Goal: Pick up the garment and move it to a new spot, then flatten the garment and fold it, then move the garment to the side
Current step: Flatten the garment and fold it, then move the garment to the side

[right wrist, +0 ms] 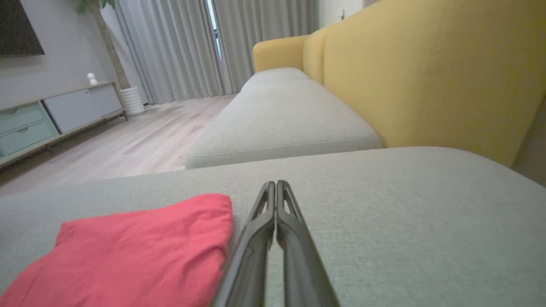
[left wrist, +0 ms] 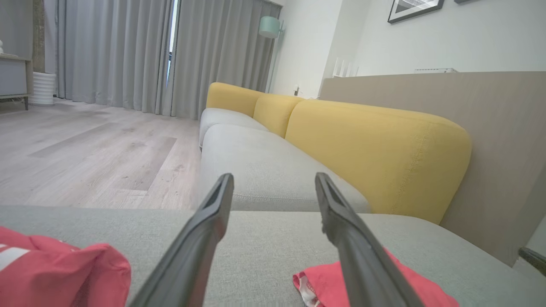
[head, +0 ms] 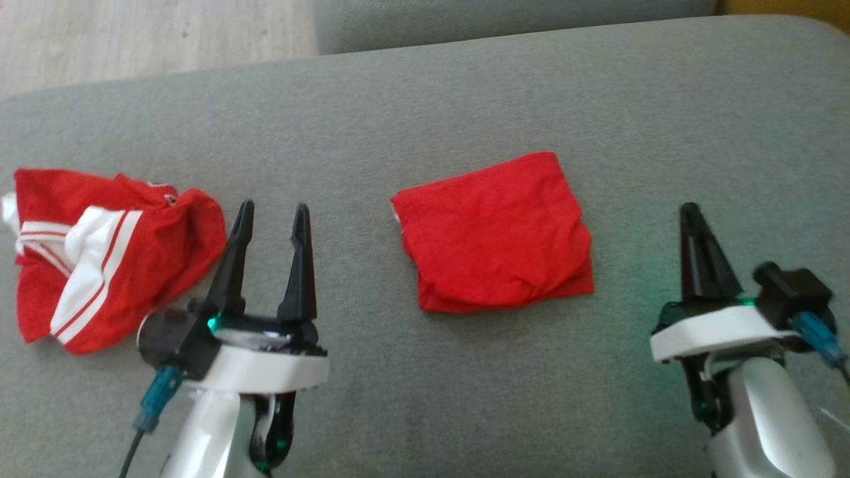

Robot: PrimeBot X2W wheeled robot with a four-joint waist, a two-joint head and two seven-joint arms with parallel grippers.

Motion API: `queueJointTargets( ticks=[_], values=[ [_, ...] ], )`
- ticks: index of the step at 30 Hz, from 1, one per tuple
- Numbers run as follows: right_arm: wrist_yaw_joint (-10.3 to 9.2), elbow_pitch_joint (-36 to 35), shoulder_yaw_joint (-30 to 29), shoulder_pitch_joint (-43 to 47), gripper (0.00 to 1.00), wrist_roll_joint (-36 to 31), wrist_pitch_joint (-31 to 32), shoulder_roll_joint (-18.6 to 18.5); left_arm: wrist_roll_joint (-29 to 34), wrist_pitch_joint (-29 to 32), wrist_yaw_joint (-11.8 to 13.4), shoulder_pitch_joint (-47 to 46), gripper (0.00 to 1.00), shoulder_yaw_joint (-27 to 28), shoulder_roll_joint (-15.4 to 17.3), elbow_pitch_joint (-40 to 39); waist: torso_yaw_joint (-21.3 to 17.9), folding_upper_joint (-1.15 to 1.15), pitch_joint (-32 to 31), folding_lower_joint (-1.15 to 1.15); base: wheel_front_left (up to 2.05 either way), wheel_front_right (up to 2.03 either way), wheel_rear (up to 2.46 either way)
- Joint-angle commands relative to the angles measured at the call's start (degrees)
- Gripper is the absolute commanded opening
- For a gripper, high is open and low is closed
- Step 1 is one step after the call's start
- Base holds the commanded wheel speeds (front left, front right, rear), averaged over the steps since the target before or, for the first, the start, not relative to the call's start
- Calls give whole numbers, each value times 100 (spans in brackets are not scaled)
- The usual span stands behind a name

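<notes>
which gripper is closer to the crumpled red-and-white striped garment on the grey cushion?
Left. The left gripper sits open just right of the crumpled red-and-white striped garment; the right gripper, shut, is far off, beyond the folded red cloth.

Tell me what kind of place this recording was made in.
Most likely a living room in a home. There is a long sofa with grey seats and yellow backrests, floor-length grey curtains, and a low drawer cabinet standing against the wall on a wood floor.
</notes>
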Motion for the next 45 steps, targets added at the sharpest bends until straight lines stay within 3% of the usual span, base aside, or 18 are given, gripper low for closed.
queueJointTargets(
  ticks=[1, 2, 14, 24, 45],
  values=[
    [-5, -267, 75, -134, 30, -39, -61, 46, 28, -28, 8, -36, 100, 203, 21, -197, -58, 0, -38, 0, 0, 0, 0],
    [-5, -353, 0, -51, 100, -60, -61, 54, 34, -28, 5, -9, 100, 217, 21, -195, -87, 0, -48, 0, 0, 0, 0],
    [-5, -735, 18, 298, 100, 156, -62, 73, 48, -28, -20, 84, 100, 291, 21, -156, -185, 0, -92, 0, 0, 0, 0],
    [-5, -633, -31, 189, 100, 101, -62, 74, 16, -28, -38, 42, 100, 174, 21, -136, -11, 0, 24, 0, 0, 0, 0],
    [-5, 1789, 673, -1172, 100, 334, 801, 74, -87, -28, -13, -372, 100, -249, 21, -57, 787, 0, 676, 0, 0, 0, 0]
  ],
)
